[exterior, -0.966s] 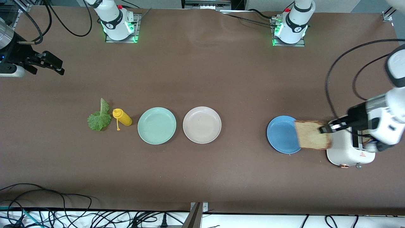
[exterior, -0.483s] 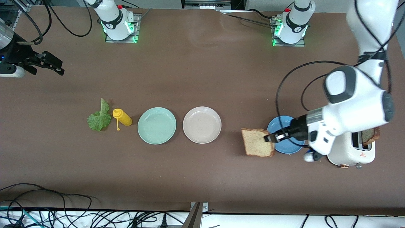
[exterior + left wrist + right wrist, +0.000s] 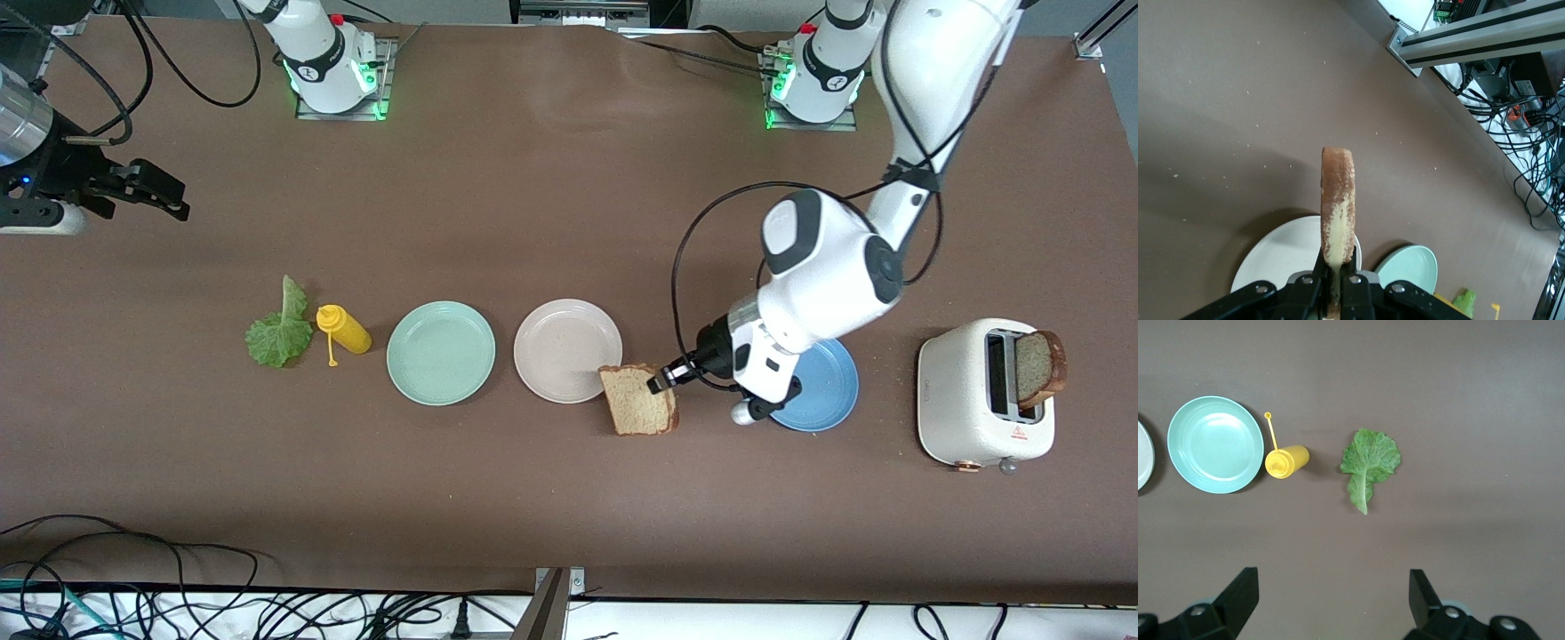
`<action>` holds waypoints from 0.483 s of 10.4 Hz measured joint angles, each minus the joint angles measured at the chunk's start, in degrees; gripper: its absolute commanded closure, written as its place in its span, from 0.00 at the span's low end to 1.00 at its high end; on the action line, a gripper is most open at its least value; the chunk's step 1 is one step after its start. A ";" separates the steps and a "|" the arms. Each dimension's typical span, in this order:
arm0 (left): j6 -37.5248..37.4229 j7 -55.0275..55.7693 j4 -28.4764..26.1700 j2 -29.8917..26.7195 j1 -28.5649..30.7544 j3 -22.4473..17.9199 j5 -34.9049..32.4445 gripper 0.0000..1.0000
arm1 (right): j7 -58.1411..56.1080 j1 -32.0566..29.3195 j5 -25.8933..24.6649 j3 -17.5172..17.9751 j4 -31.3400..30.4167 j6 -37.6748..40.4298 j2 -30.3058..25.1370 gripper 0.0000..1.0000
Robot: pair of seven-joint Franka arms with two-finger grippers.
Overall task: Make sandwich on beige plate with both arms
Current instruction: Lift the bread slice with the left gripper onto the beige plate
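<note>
- Presently, the left gripper [image 3: 656,384] is clamping a bread slice [image 3: 637,400] by one edge, its fingers [image 3: 1319,279] pinched tight on the crust; the slice is hanging in the air over the bare table just beside the beige plate [image 3: 567,350], with one corner overlapping the plate's rim.
- From the left wrist view, the bread slice [image 3: 1337,217] is showing edge-on, upright between the fingers, with the beige plate [image 3: 1281,252] below it and the mint green plate [image 3: 1408,267] next to that.
- The beige plate is sitting between the mint green plate [image 3: 440,352] and the blue plate [image 3: 822,387], carrying nothing.
- A second bread slice [image 3: 1037,366] is standing in a slot of the white toaster [image 3: 965,400] at the left arm's end of the table.
- The right gripper [image 3: 142,188] is waiting with its jaws spread wide, holding nothing, over the table at the right arm's end.
- The lettuce leaf [image 3: 1367,463] is lying flat on the table, just beside the yellow squeeze bottle [image 3: 1286,460], which is standing upright next to the mint green plate.
</note>
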State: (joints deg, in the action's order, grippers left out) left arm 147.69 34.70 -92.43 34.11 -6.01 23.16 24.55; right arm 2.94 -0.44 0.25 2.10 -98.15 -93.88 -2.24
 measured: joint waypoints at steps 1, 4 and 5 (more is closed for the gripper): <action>2.17 0.06 -1.79 0.00 -1.00 0.02 0.18 1.00 | 0.00 -0.03 0.00 -0.13 -0.20 0.08 0.39 0.00; 2.70 1.87 -2.54 -0.01 -4.25 0.07 0.19 1.00 | 0.00 -0.19 -0.02 -1.38 -3.15 -3.28 4.26 0.00; 2.71 2.22 -2.62 0.00 -5.11 0.05 0.19 1.00 | 0.00 -0.22 -0.03 -1.88 -5.50 -5.90 5.38 0.00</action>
State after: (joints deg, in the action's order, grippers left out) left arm 150.39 36.92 -95.06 34.11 -11.12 23.21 24.74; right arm 2.94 -0.66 0.22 0.22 -103.66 -99.78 3.14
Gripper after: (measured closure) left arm 0.912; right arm 0.000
